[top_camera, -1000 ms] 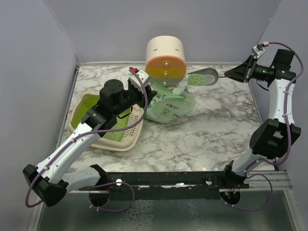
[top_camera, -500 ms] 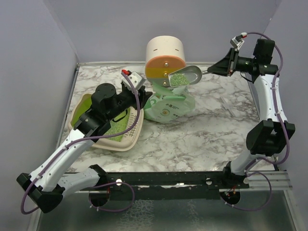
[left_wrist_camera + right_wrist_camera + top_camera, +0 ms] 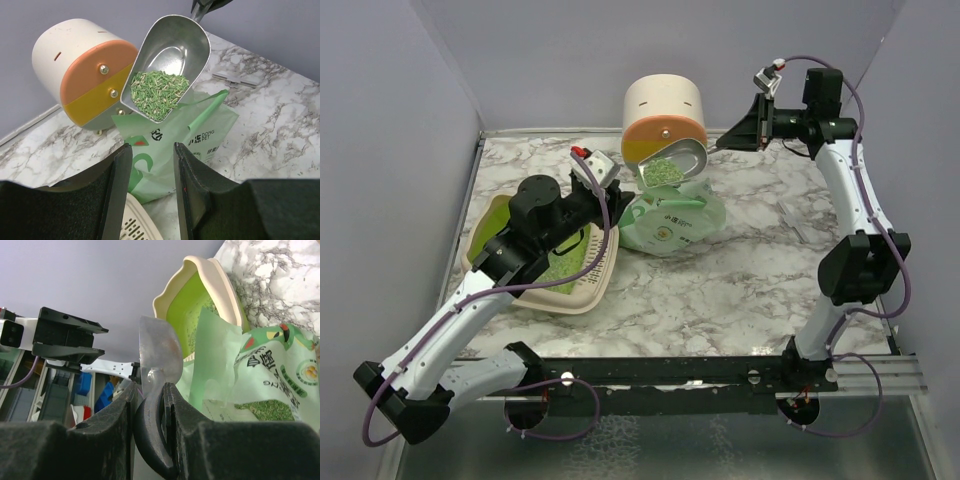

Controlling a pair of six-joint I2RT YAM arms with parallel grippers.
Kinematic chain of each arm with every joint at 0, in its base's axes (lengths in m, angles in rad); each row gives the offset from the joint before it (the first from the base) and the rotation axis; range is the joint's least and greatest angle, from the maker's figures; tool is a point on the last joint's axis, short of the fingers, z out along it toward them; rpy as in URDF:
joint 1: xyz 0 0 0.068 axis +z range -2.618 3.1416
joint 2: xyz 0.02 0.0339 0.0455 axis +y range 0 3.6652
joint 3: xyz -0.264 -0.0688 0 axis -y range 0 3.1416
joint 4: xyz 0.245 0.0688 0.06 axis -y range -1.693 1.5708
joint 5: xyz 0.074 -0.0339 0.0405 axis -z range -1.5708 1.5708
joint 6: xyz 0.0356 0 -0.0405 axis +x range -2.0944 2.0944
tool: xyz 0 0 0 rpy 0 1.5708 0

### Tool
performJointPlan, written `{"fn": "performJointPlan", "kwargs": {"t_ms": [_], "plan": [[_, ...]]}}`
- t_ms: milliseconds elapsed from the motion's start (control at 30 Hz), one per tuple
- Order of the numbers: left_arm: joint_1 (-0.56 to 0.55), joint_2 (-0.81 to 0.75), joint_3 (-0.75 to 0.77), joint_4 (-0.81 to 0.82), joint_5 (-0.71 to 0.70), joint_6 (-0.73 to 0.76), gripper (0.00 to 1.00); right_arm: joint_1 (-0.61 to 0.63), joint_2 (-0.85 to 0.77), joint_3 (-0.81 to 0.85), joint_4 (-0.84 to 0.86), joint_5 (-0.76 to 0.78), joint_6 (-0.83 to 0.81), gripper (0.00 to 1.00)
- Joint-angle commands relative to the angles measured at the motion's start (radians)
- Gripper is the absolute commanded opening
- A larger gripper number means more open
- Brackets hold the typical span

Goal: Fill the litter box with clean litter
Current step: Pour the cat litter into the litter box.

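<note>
The cream litter box point(image 3: 578, 299) with a lime-green inside lies at the left and holds some green pellets point(image 3: 558, 268). My left gripper point(image 3: 618, 200) hovers over its right edge, open and empty, its fingers point(image 3: 116, 185) pointing at the mint-green litter bag point(image 3: 202, 132). My right gripper point(image 3: 738, 133) is shut on the handle of the metal scoop point(image 3: 675, 163). The scoop point(image 3: 172, 50) carries a heap of green litter pellets point(image 3: 159, 94) above the bag point(image 3: 675, 220). The right wrist view shows the scoop's back point(image 3: 160, 355), the bag point(image 3: 235, 370) and the litter box point(image 3: 197, 300) beyond.
A cream cylinder with an orange and yellow face point(image 3: 663, 118) stands right behind the scoop; it also shows in the left wrist view point(image 3: 75, 70). A thin pale strip point(image 3: 795, 222) lies on the marble at the right. Grey walls close in the left, back and right.
My right arm has swung left, carrying the loaded scoop from right of the cylinder to in front of it, above the bag. My left arm pulled back slightly, then held still.
</note>
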State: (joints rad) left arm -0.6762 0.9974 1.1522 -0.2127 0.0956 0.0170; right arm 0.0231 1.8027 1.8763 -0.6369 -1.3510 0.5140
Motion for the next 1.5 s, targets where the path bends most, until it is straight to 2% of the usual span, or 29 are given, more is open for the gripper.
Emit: {"fn": "performJointPlan", "kwargs": {"t_ms": [0, 633, 1133, 1467], "plan": [[-0.002, -0.029, 0.003, -0.016, -0.031, -0.004, 0.41, 0.056, 0.053, 0.084, -0.012, 0.006, -0.011, 0.01], [-0.002, -0.079, -0.034, -0.045, -0.049, -0.046, 0.40, 0.299, 0.249, 0.266, 0.075, 0.001, 0.045, 0.01], [-0.002, -0.091, -0.057, -0.062, -0.032, -0.073, 0.40, 0.448, 0.391, 0.442, 0.056, 0.073, -0.079, 0.01], [-0.002, -0.117, -0.073, -0.062, -0.031, -0.068, 0.40, 0.526, 0.469, 0.579, -0.027, 0.268, -0.254, 0.01]]}}
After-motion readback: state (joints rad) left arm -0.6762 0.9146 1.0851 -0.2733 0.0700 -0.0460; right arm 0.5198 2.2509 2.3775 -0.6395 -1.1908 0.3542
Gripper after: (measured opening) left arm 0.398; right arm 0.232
